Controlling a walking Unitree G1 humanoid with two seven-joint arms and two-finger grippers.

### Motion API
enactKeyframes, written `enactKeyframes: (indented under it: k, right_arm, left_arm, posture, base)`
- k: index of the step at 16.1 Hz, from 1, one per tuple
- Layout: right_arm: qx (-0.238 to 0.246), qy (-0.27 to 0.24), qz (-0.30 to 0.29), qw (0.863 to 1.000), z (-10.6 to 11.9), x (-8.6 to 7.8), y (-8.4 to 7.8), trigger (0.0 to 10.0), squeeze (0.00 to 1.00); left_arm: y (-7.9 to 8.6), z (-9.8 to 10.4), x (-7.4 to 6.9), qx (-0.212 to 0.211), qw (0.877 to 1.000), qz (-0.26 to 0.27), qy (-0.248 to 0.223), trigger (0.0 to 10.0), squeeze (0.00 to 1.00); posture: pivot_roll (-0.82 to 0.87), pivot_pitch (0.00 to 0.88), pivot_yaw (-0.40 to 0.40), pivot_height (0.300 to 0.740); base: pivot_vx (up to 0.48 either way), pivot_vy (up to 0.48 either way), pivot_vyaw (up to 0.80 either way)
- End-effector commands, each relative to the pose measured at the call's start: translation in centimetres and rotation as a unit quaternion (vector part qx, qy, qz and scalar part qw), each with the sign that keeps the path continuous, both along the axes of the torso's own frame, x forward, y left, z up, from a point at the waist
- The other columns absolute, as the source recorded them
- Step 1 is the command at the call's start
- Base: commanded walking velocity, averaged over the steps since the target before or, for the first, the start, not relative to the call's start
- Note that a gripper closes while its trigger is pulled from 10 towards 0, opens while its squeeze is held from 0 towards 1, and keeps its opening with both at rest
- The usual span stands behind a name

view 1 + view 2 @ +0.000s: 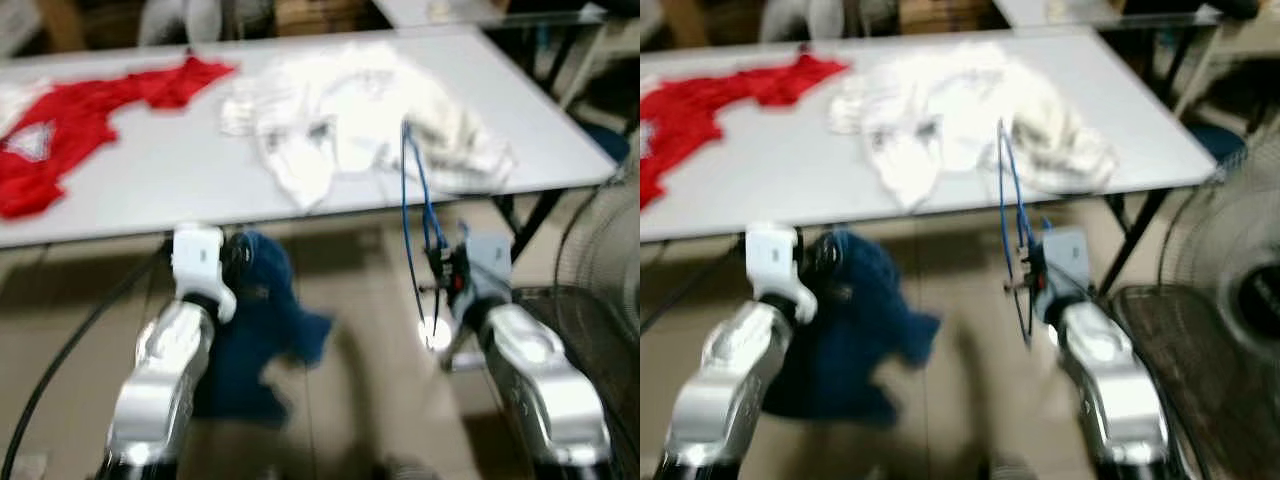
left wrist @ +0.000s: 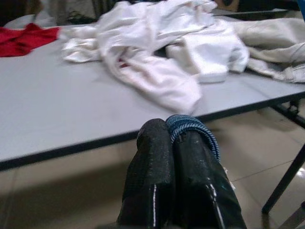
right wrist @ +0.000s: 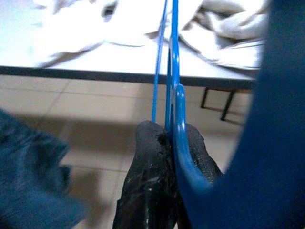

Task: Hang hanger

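Right gripper (image 3: 164, 143) pinches blue hanger (image 1: 412, 200) — near table (image 1: 180, 180) edge; left gripper (image 2: 175, 138) clamps dark blue garment (image 1: 262, 330).

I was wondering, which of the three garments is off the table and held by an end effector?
The dark blue garment: it hangs below the table edge, pinched in the left end effector. The red garment and white garment lie on the tabletop.

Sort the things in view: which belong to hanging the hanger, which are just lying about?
Job: blue hanger in right gripper; dark blue garment in left gripper.
Lying about: red garment, white clothes, table, fan.
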State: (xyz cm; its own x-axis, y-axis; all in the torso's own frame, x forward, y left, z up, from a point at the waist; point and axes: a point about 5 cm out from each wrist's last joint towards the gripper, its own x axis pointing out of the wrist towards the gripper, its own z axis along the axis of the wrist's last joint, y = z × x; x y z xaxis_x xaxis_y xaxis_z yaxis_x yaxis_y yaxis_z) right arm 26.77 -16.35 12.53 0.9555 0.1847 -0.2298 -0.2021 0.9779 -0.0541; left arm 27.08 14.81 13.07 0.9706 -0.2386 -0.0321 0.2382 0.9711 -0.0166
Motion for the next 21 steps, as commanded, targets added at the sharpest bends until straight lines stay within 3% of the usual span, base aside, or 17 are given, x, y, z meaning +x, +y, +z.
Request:
enactKeyframes:
  k: [1,6,8,10,12,14,15,19,20,21]
  right_arm:
    - [-0.005,-0.009,-0.008,1.0,0.4,-0.1,-0.7,10.0,0.0]
    - [0.004,-0.021,0.035,0.999,1.6,0.0,-0.9,10.0,0.0]
    - [0.025,-0.037,0.127,0.991,3.6,-0.5,-1.5,10.0,0.0]
    - [-0.031,-0.034,0.235,0.971,5.8,-2.0,-3.8,10.0,0.0]
    - [-0.042,-0.028,0.252,0.966,6.1,-2.3,-4.3,10.0,0.0]
    - [-0.074,0.021,0.351,0.933,8.1,-4.5,-6.1,10.0,0.0]
    - [-0.092,0.072,0.426,0.897,9.0,-5.9,-6.6,10.0,0.0]
    - [-0.111,0.111,0.502,0.85,10.4,-6.1,-6.4,10.0,0.0]
    - [-0.13,0.112,0.527,0.832,10.3,-5.7,-5.8,10.0,0.0]
    - [-0.135,0.109,0.531,0.83,10.3,-5.4,-5.5,10.0,0.0]
  left_arm:
    - [-0.6,0.6,0.0,-0.005,1.0,-0.009,-0.016,10.0,0.0]
    - [-0.4,1.7,0.8,0.01,0.999,-0.01,-0.04,10.0,0.0]
    - [-0.5,3.7,2.3,0.011,0.997,-0.024,-0.072,10.0,0.0]
    - [-0.3,5.9,4.3,0.017,0.994,-0.037,-0.102,10.0,0.0]
    - [-0.2,6.3,4.7,0.017,0.994,-0.037,-0.106,10.0,0.0]
    - [1.0,9.1,7.1,0.027,0.99,-0.036,-0.131,10.0,0.0]
    - [1.6,10.9,8.7,0.039,0.988,-0.038,-0.143,10.0,0.0]
    - [1.4,14.9,10.6,0.038,0.981,-0.065,-0.179,10.0,0.0]
    - [0.9,16.8,10.8,0.03,0.976,-0.085,-0.201,10.0,0.0]
    - [0.7,17.3,10.8,0.027,0.974,-0.093,-0.207,10.0,0.0]
  posture:
    - [-0.1,0.085,0.041,0.74]
    - [-0.11,0.089,0.036,0.74]
    - [-0.11,0.084,0.043,0.74]
    - [-0.11,0.076,0.044,0.74]
    - [-0.11,0.076,0.044,0.74]
    - [-0.12,0.069,0.046,0.74]
    - [-0.12,0.065,0.048,0.74]
    - [-0.12,0.059,0.04,0.74]
    - [-0.12,0.058,0.038,0.74]
    - [-0.12,0.058,0.038,0.74]
  base:
    - [0.428,0.0,0.0]
    - [0.431,0.0,0.0]
    - [0.429,0.0,0.0]
    - [0.428,0.0,0.0]
    - [0.428,0.0,0.0]
    - [0.431,0.0,0.0]
    - [0.428,0.0,0.0]
    - [0.419,0.0,0.0]
    - [0.412,0.0,0.0]
    - [0.412,0.0,0.0]
